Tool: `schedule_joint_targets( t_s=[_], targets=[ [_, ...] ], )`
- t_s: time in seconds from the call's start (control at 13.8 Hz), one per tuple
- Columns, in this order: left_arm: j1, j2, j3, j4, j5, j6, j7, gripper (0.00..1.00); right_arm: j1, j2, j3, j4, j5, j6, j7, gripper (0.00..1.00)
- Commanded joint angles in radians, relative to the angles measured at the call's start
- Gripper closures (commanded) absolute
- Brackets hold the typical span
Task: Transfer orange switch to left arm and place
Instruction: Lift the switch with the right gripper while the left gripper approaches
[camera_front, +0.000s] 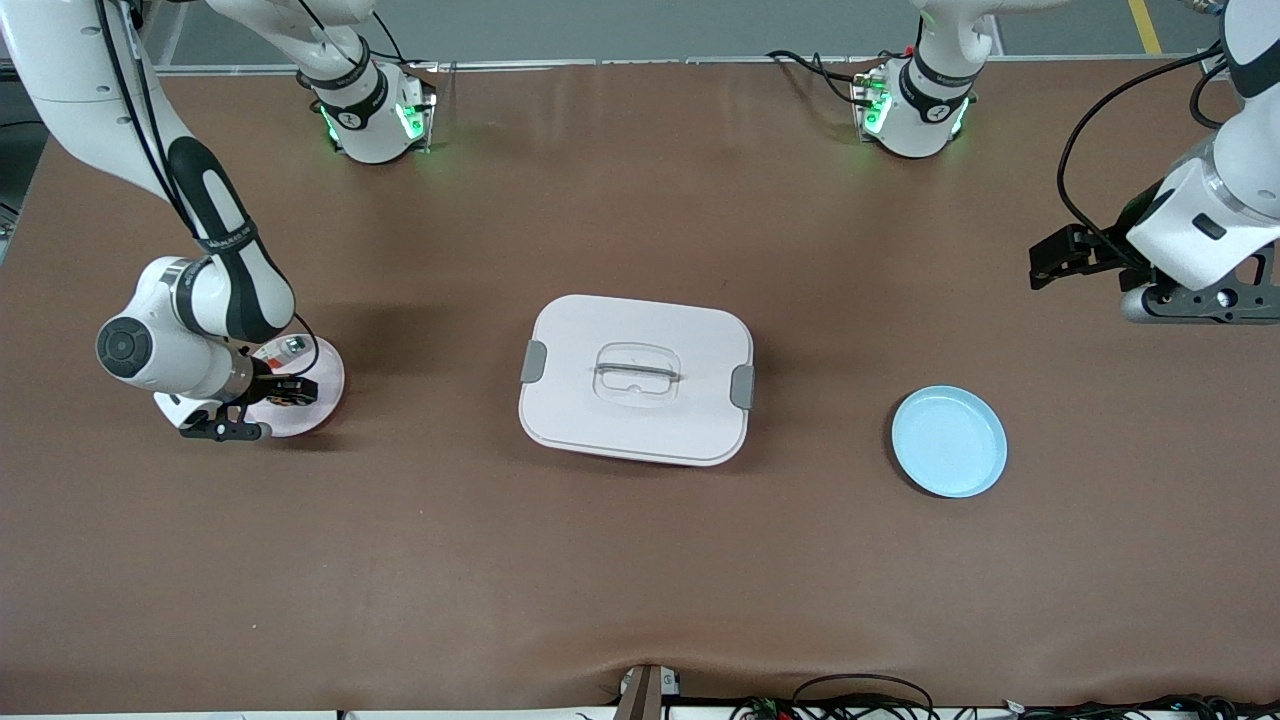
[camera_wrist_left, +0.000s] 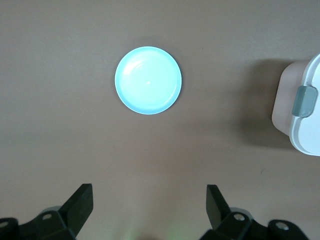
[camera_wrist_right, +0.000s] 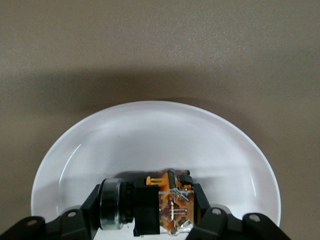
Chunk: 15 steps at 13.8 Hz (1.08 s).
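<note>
So the right gripper (camera_front: 285, 392) is down on the white plate (camera_front: 325, 385) near the edge of the bench at the right arm's end, and its fingers (camera_wrist_right: 200, 200) are closed in around the orange switch (camera_wrist_right: 150, 210), which lies on its side on that plate. You can see the orange block and a silvery ring between the pads. The left gripper (camera_front: 1050, 262) hangs in the air over the bench edge at the left arm's end, fingers (camera_wrist_left: 80, 202) spread wide with nothing between them, waiting. The box (camera_front: 636, 378) sits lid-on in the middle of the bench. The light blue plate (camera_front: 949, 441) is between the box and the left arm's end, slightly nearer the front camera's edge.
</note>
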Motion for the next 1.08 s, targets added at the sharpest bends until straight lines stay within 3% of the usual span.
schedule_joint_targets(
  t_s=[0.0,0.22,0.43,0.72,1.01],
  targets=[
    [0.004,-0.011,-0.008,-0.01,0.011,-0.004,-0.004,0.0,-0.004,-0.046,0.007,0.044,0.019,-0.118,-0.021,0.82],
    [0.004,-0.011,-0.017,-0.013,0.003,-0.001,-0.004,0.0,0.013,-0.106,0.007,0.135,0.019,-0.367,-0.012,0.82],
    [-0.004,-0.011,-0.043,-0.01,-0.006,0.014,-0.025,0.0,0.04,-0.175,0.007,0.189,0.019,-0.518,0.021,0.83],
    [-0.002,-0.014,-0.125,-0.01,-0.008,0.025,-0.154,0.0,0.134,-0.262,0.009,0.196,0.025,-0.647,0.222,0.84],
    [0.001,-0.063,-0.199,-0.01,-0.039,0.001,-0.28,0.0,0.221,-0.299,0.01,0.239,0.191,-0.795,0.438,0.84]
  ],
)
